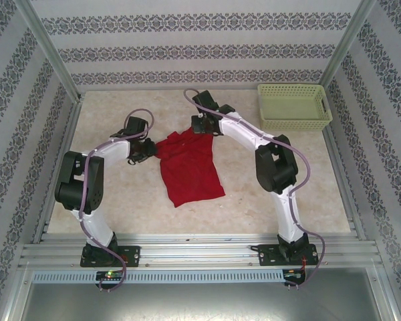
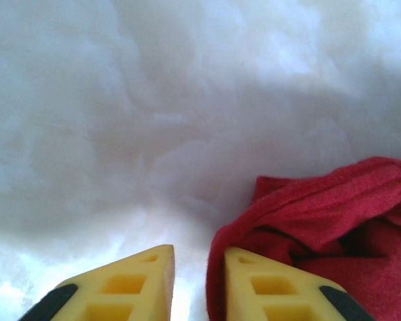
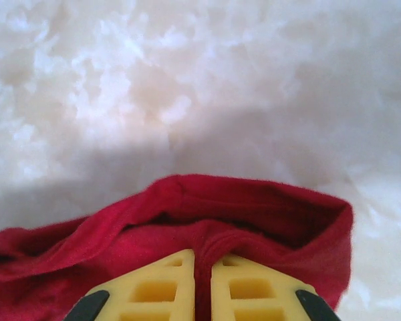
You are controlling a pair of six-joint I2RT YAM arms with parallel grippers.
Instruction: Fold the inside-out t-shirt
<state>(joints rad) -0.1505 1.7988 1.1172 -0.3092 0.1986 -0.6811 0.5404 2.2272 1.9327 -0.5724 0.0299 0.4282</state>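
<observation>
The bright red inside-out t-shirt [image 1: 190, 167] lies bunched on the marbled table [image 1: 309, 164], narrow at the top and wider toward the near side. My right gripper [image 1: 201, 127] is at its far edge. In the right wrist view this gripper [image 3: 202, 257] is shut on a pinched fold of the shirt [image 3: 254, 207], which bulges up in front of the fingers. My left gripper [image 1: 150, 148] is at the shirt's upper left corner. In the left wrist view it [image 2: 199, 257] stands open, with a rolled edge of the shirt [image 2: 334, 214] against the inner side of its right finger [image 2: 267, 284].
A pale green lattice basket [image 1: 294, 105] stands at the far right of the table. Patterned walls with metal posts close in the table on three sides. Bare tabletop lies to the left, right and near side of the shirt.
</observation>
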